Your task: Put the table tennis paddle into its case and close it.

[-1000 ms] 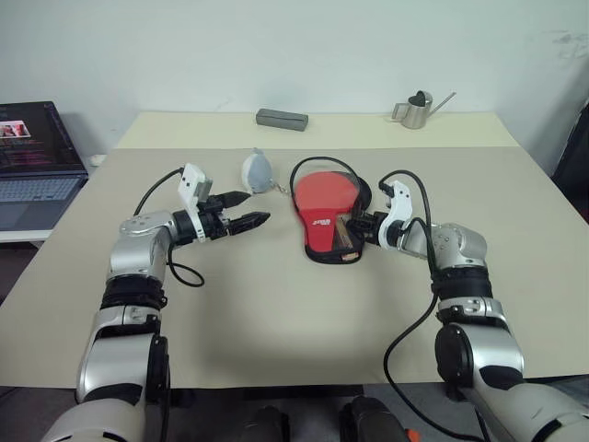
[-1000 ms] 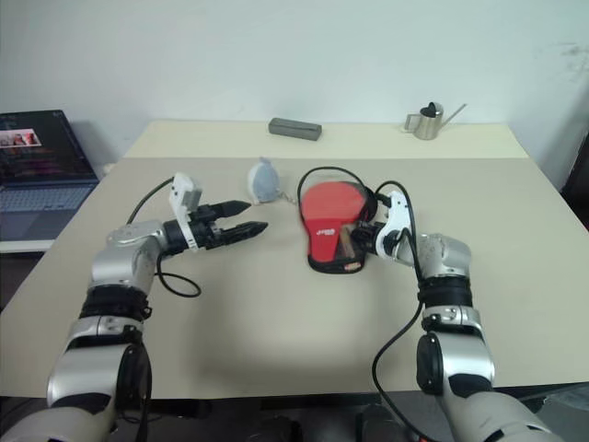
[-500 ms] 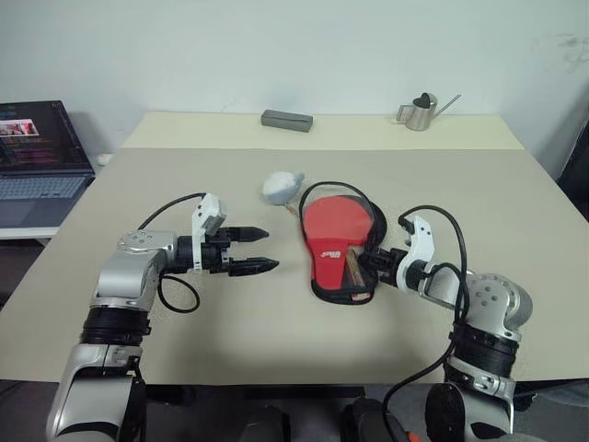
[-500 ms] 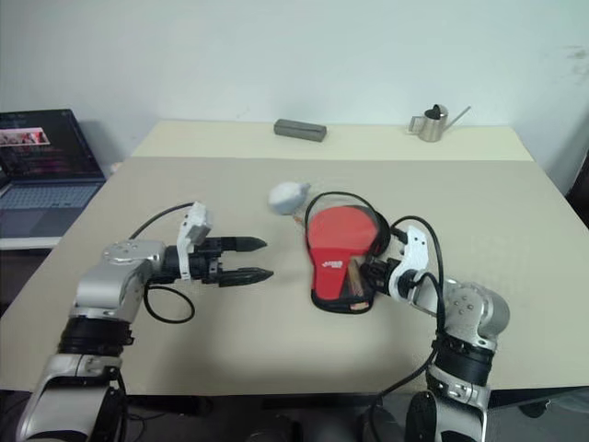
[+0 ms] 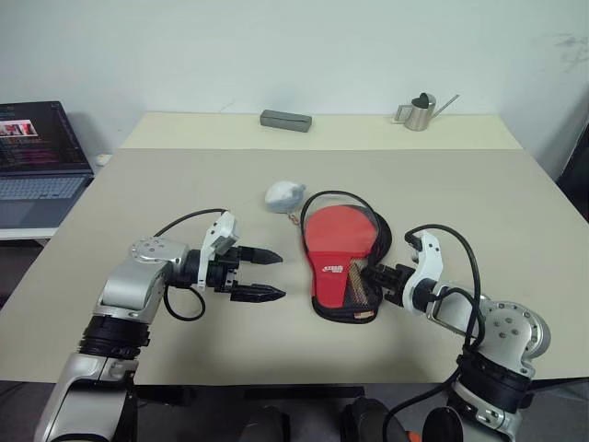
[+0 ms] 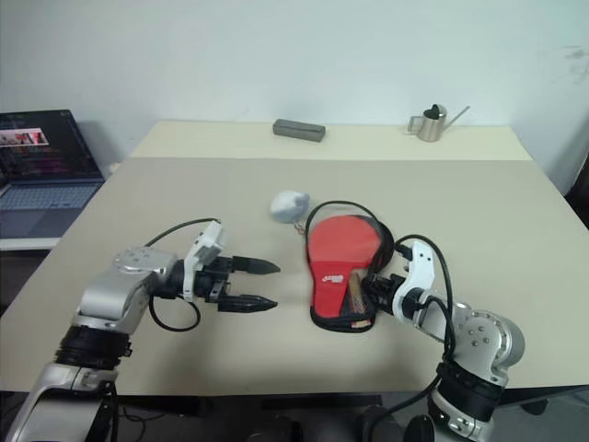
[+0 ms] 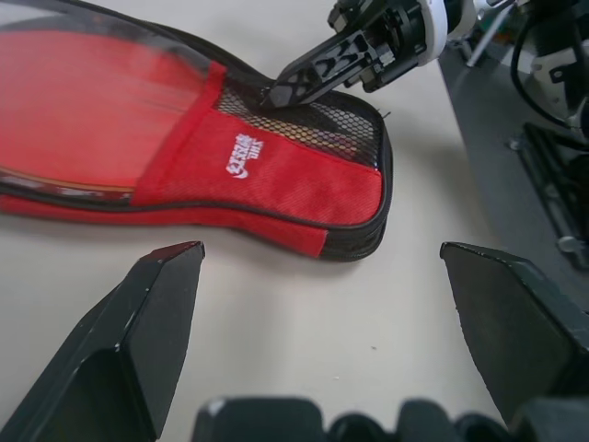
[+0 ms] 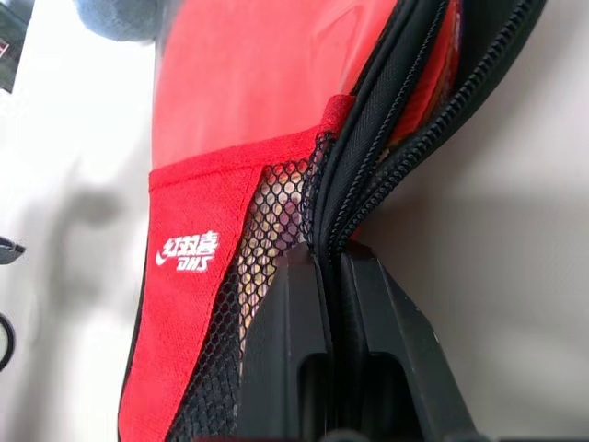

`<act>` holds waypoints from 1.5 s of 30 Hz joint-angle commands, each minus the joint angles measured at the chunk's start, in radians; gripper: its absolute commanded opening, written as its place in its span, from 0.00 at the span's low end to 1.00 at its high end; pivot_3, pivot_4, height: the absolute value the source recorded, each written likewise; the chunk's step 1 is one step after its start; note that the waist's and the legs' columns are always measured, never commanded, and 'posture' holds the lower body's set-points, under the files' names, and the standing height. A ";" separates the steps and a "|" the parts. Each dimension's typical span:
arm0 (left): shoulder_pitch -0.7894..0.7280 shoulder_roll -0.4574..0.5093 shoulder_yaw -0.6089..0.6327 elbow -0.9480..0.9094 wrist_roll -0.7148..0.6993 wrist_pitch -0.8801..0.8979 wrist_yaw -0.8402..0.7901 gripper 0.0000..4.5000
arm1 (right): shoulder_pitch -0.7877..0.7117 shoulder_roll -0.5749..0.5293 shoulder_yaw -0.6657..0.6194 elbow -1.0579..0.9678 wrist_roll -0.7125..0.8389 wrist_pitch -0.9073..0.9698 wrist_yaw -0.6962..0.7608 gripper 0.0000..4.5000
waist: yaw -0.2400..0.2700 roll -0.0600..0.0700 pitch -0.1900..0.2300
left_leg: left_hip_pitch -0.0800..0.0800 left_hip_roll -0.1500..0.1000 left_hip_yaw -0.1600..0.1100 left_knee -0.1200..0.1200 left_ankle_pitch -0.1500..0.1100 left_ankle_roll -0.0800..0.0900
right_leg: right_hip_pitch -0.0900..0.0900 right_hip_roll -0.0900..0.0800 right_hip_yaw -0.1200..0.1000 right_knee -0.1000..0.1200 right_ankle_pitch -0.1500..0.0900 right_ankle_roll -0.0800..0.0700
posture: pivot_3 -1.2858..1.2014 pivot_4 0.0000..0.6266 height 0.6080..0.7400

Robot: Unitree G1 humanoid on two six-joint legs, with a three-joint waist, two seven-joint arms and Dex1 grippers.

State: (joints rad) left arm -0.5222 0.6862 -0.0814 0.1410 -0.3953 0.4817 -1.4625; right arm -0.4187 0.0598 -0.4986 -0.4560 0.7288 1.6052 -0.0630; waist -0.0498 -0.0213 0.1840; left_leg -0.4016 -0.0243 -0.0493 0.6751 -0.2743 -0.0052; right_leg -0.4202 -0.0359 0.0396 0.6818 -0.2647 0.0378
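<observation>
A: Where is the case (image 5: pixel 342 261) lying at this moment?

B: It is lying flat on the beige desk (image 5: pixel 515 221), near the middle and slightly toward the robot's right. The red panel with white lettering is facing up, and the mesh pocket is sitting at the narrow end, nearest the robot.

A: And the paddle (image 5: pixel 352 276)?

B: It is sitting inside the case. A strip of its wooden handle is showing through the mesh, and the round head is lying under the clear window at the wide end.

A: What is the right gripper (image 5: pixel 372 273) doing?

B: Its fingers (image 8: pixel 304 313) are pinching together on the case's black zippered edge beside the mesh pocket. In the right wrist view the zipper is standing apart above the pinch, so the case is not yet closed.

A: Is the left gripper (image 5: pixel 270 273) touching anything?

B: No. Its fingers (image 7: pixel 147 313) are spreading wide and holding nothing, pointing toward the case from the robot's left, with bare desk between them and the fabric.

A: What else is sitting around?

B: A small grey-white pouch (image 5: pixel 283 195) is resting just beyond the case's wide end. A grey bar-shaped box (image 5: pixel 284 120) and a small metal watering can (image 5: pixel 419 111) are standing well apart at the far edge. A laptop (image 5: pixel 32 157) is sitting open off to the left of the desk.
</observation>
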 commanded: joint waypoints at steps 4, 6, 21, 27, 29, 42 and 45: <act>0.042 0.066 -0.016 -0.080 -0.032 -0.016 -0.083 1.00 | 0.046 -0.061 0.023 -0.054 0.180 0.009 -0.047 0.01 | -0.001 0.000 0.000 | 0.000 0.000 0.000 0.000 0.000 0.000 | 0.000 0.000 0.000 0.000 0.000 0.000 | 0.52 0.24 1.00; 0.046 0.083 -0.022 -0.078 -0.028 -0.036 -0.097 1.00 | 0.057 -0.084 0.029 -0.050 0.232 0.009 -0.067 0.01 | -0.001 0.000 0.000 | 0.000 0.000 0.000 0.000 0.000 0.000 | 0.000 0.000 0.000 -0.001 0.000 0.000 | 0.52 0.24 1.00; 0.047 0.115 -0.049 0.066 0.003 -0.223 -0.149 1.00 | 0.163 -0.122 0.069 -0.052 0.649 -0.005 -0.349 0.01 | -0.001 0.000 0.000 | 0.000 0.000 0.000 -0.001 0.000 0.000 | 0.001 0.000 0.000 -0.001 0.000 0.000 | 0.52 0.24 1.00; 0.060 0.133 -0.085 0.109 -0.013 -0.285 -0.152 1.00 | 0.280 -0.286 0.237 -0.064 0.973 -0.222 -0.567 0.01 | -0.003 0.000 0.000 | 0.000 0.000 0.000 -0.001 0.000 0.000 | 0.001 0.000 0.000 -0.001 -0.001 0.000 | 0.52 0.24 1.00; 0.063 0.143 -0.095 0.113 -0.023 -0.295 -0.152 1.00 | 0.310 -0.365 0.317 -0.081 1.092 -0.333 -0.644 0.01 | -0.005 0.000 0.000 | 0.000 0.001 0.000 -0.001 0.000 0.000 | 0.001 0.000 0.000 -0.002 -0.001 0.000 | 0.52 0.24 1.00; 0.025 0.150 -0.147 0.107 -0.046 -0.285 -0.152 1.00 | 0.322 -0.636 0.587 -0.158 1.243 -0.711 -0.731 0.01 | -0.005 0.000 0.000 | 0.001 0.001 0.000 0.000 0.000 0.001 | 0.003 0.001 0.000 -0.002 -0.001 0.000 | 0.52 0.24 1.00; 0.017 0.137 -0.148 0.106 -0.039 -0.276 -0.152 1.00 | 0.320 -0.665 0.603 -0.158 1.243 -0.755 -0.746 0.12 | -0.004 0.000 0.000 | 0.001 0.001 0.000 0.000 0.000 0.001 | 0.003 0.001 0.000 -0.002 -0.001 0.000 | 0.52 0.24 1.00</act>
State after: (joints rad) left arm -0.4911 0.8259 -0.2316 0.2646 -0.4307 0.2114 -1.5534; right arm -0.0897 -0.5961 0.0992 -0.5723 1.9407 0.8855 -0.8093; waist -0.0534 -0.0217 0.1840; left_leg -0.4005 -0.0231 -0.0496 0.6750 -0.2744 -0.0045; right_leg -0.4167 -0.0350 0.0396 0.6797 -0.2655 0.0379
